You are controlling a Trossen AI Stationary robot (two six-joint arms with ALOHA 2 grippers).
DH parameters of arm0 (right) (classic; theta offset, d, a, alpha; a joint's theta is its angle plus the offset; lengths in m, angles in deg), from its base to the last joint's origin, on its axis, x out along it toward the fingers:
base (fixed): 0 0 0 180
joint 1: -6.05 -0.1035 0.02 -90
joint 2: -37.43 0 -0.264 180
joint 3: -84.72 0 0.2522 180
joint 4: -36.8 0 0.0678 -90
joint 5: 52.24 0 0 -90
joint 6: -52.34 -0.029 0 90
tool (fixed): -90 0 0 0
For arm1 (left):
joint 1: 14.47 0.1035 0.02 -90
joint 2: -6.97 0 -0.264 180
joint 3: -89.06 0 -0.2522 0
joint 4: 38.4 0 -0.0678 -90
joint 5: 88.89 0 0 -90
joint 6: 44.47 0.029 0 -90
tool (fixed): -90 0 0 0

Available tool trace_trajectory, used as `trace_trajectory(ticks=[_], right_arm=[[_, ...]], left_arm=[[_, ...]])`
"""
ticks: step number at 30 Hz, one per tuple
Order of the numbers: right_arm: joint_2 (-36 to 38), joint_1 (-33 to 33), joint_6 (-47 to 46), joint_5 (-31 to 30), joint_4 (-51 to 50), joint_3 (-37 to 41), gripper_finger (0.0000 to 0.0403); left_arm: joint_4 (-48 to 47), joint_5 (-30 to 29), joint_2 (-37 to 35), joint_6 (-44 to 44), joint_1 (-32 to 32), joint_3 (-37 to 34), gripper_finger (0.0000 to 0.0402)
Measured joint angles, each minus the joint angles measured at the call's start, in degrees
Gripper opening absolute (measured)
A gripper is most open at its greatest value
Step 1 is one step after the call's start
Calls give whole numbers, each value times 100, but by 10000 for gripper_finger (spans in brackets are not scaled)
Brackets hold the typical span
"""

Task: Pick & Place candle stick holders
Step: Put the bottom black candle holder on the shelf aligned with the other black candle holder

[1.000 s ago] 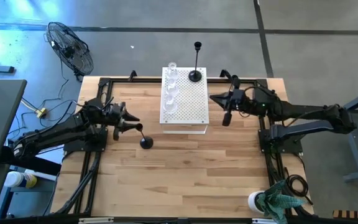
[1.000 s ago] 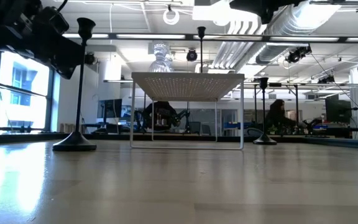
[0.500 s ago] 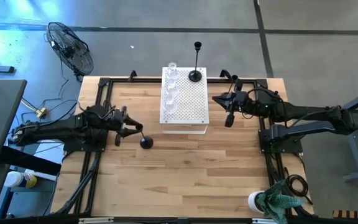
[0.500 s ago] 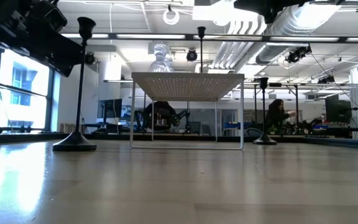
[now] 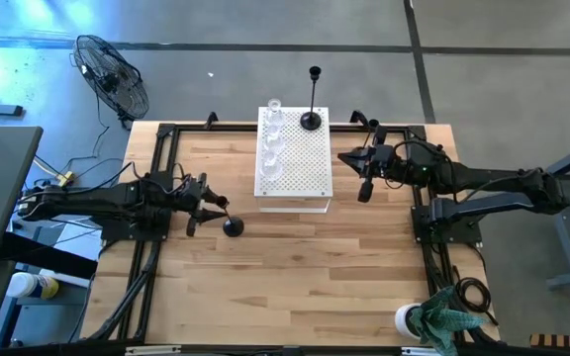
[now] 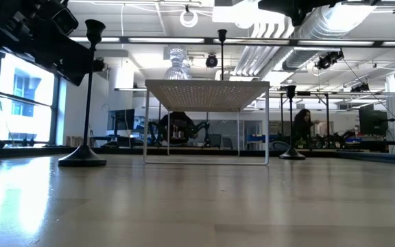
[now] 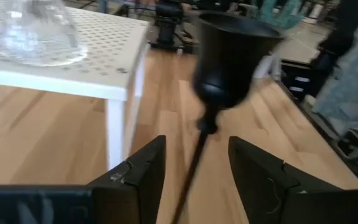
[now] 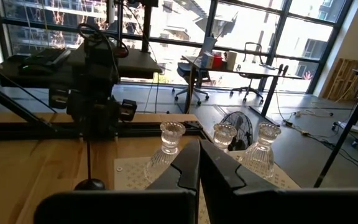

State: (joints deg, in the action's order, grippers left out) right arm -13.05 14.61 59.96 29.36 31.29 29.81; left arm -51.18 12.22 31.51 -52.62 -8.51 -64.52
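Your left gripper (image 7: 191, 165) has jaws parted around the stem of the black candle stick holder (image 5: 232, 225), standing on the counter (image 5: 295, 267) left of the white board (image 5: 300, 163), not yet grasped; right gripper (image 5: 362, 188) waits closed.

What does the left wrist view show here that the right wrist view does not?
Only the left wrist view: the left pincer open, its fingers either side of the thin stem of a black candle holder without touching it, and the white board's leg.

Only the right wrist view: the right pincer shut and empty, three glass holders in a row, another black holder standing on the board, and a floor fan behind.

Both: the white perforated board, glass on it, and the wooden table.
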Motion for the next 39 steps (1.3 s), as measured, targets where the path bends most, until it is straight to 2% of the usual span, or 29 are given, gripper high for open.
trace_trajectory(ticks=[4, 7, 10, 14, 16, 20, 24, 28, 33, 39], right_arm=[[0, 0, 4, 4, 0, 0, 2], [-1, 0, 7, 47, -2, 0, 1], [-2, 0, 23, 78, -3, 0, 2], [-2, 0, 31, 76, -6, 0, 1], [-2, 0, 26, 76, -28, 0, 2], [-2, 0, 31, 74, -33, 0, 1], [-2, 0, 33, 70, -31, 0, 2], [-2, 0, 33, 66, -31, 0, 1], [-2, 0, 22, 61, -31, 0, 1], [-2, 0, 15, 61, -28, 0, 2]], left_arm=[[2, -304, 0, 25, 2, 0, 184], [62, -276, 37, 17, 0, 0, 169], [169, -223, 62, 35, 0, 0, 124], [321, -225, 92, 184, 0, 0, 37], [450, -225, 91, 105, 0, 0, 14], [729, -227, 92, -225, 0, 0, 26], [1261, -420, 339, -370, 0, 0, 16], [2213, -415, 1038, -415, 0, 0, 8], [3532, -448, 2415, -414, -126, 38, 13], [3998, -694, 4216, -270, -468, 883, 13]])
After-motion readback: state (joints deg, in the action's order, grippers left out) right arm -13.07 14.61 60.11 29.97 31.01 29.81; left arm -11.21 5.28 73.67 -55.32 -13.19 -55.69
